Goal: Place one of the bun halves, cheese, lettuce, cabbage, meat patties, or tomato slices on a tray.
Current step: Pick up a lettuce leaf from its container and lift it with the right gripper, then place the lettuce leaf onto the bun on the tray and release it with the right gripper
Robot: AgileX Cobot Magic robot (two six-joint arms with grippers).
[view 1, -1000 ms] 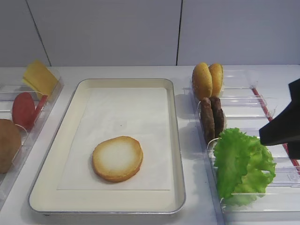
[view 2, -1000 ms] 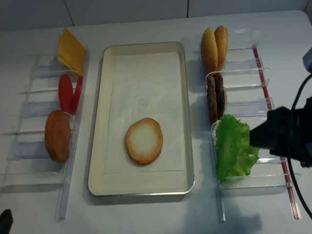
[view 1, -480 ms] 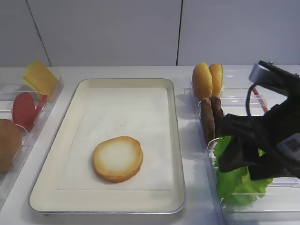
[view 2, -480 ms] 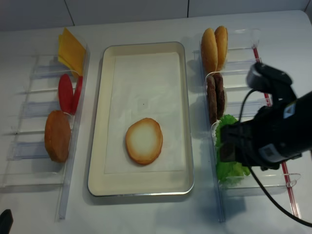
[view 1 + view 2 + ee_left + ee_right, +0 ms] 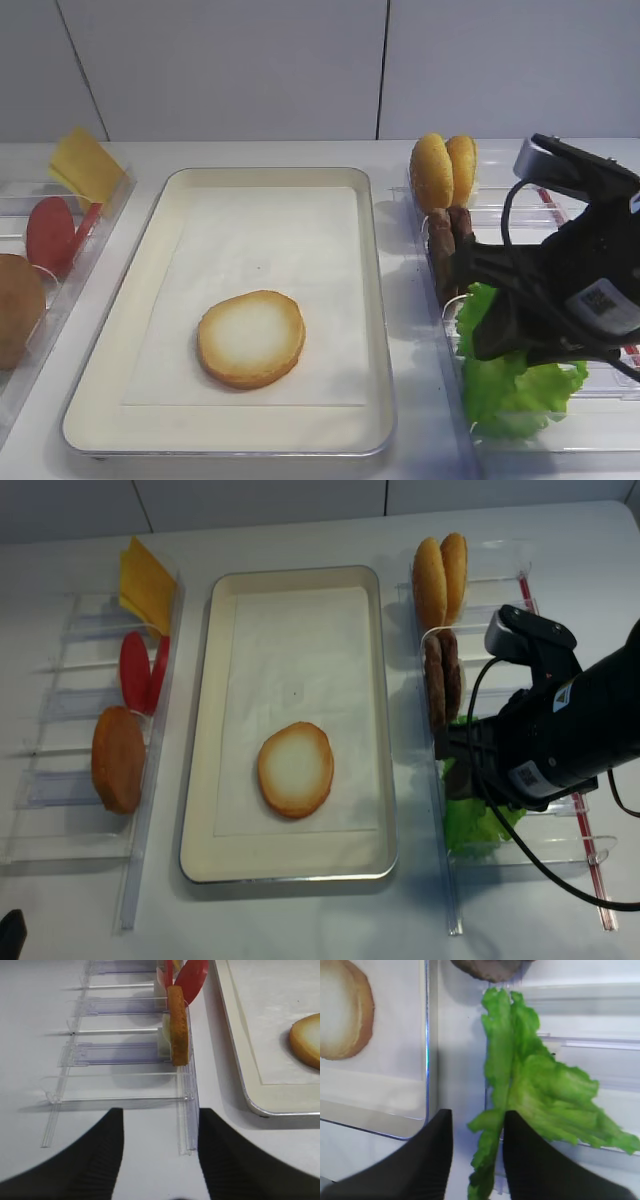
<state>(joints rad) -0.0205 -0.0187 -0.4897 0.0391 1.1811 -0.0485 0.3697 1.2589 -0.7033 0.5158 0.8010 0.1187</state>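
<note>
The green frilly lettuce (image 5: 540, 1085) stands in the nearest bin on the right (image 5: 520, 395). My right gripper (image 5: 478, 1117) hangs low over it, and the leaf's left edge rises between the two black fingers. That edge lies against the right finger and a gap shows at the left one, so the jaws are open. One bun half (image 5: 250, 338) lies cut face up on the silver tray (image 5: 375, 300). My left gripper (image 5: 160, 1112) is open and empty above the near end of the left rack.
Clear racks flank the tray. The right rack holds two bun halves (image 5: 445, 170) and meat patties (image 5: 445, 250) behind the lettuce. The left rack holds cheese (image 5: 85, 165), tomato slices (image 5: 50, 235) and a bun half (image 5: 15, 305). The right arm's cable (image 5: 500, 810) loops over the lettuce bin.
My right arm swung in from the right edge to sit over the lettuce bin. Its fingers have narrowed around the leaf's edge. Nothing else moved.
</note>
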